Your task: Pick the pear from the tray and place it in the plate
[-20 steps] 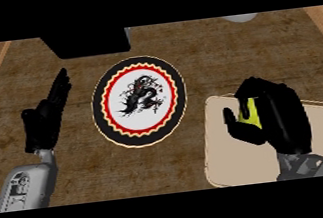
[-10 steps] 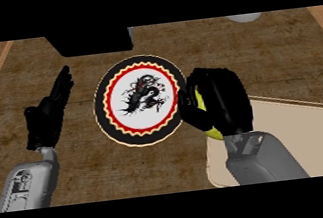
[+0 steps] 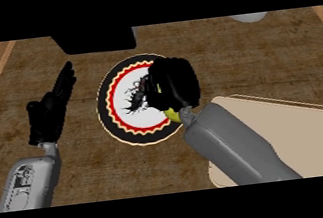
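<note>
The pear (image 3: pixel 171 114) shows only as a sliver of yellow-green, peeking out under the right hand (image 3: pixel 170 84) at the wrist end and again as a thin streak near the knuckles. Smooth skin, bright against the black fingers; most of the fruit is hidden, so its full shape can't be made out. The right hand is curled around it, grasping it, and sits over the right half of the plate (image 3: pixel 122 130). Whether the pear touches the plate surface can't be told from here.

One plate: round, black outer band, a red ring with a scalloped cream edge, white middle with a black inky drawing. One tray (image 3: pixel 300 125): pale beige, flat, with rounded corners, lying just right of the plate and partly covered by the grey right forearm.

Over on the left, the left hand (image 3: pixel 49 111) rests open, fingers straight and pointing up the view, well apart from the plate, holding nothing.

Also on the brown counter (image 3: pixel 263 59): one dark boxy thing (image 3: pixel 96 40) at the top edge, and one pale rounded object (image 3: pixel 249 17) cut off at the top right. One pear, two hands.
</note>
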You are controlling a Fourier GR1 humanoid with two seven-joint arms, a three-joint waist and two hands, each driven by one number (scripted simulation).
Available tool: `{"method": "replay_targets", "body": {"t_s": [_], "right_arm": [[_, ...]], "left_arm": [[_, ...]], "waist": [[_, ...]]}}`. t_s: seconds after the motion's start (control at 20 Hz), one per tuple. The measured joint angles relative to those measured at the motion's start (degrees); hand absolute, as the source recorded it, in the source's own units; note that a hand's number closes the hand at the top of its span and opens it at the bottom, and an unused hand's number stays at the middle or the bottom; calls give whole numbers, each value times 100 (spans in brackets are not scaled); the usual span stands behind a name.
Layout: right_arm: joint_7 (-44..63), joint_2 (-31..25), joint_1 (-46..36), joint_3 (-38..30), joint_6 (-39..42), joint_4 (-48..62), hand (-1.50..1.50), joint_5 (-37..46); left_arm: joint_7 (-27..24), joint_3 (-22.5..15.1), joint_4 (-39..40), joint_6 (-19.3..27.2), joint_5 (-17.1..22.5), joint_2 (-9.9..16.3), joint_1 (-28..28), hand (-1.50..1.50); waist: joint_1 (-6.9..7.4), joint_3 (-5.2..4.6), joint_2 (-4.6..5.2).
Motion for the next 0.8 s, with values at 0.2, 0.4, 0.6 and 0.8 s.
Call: {"method": "replay_targets", "body": {"t_s": [0.2,0.4,0.6,0.8], "right_arm": [[212,13,-574,395,-199,1100,150,-220],[229,17,-843,535,-581,1897,-150,-990],[78,19,-918,784,-988,2301,-150,-1819],[-232,20,-979,1020,-1379,2547,-150,-2492]], "left_arm": [[-56,-17,99,-39,-3,-26,-66,0],[-59,-88,117,-66,-27,-82,-151,0],[-67,-158,192,-22,-89,-173,-270,0],[-55,-221,233,-30,-112,-243,-347,0]], "waist": [[99,-1,28],[226,1,65],[310,4,88],[380,6,109]]}}
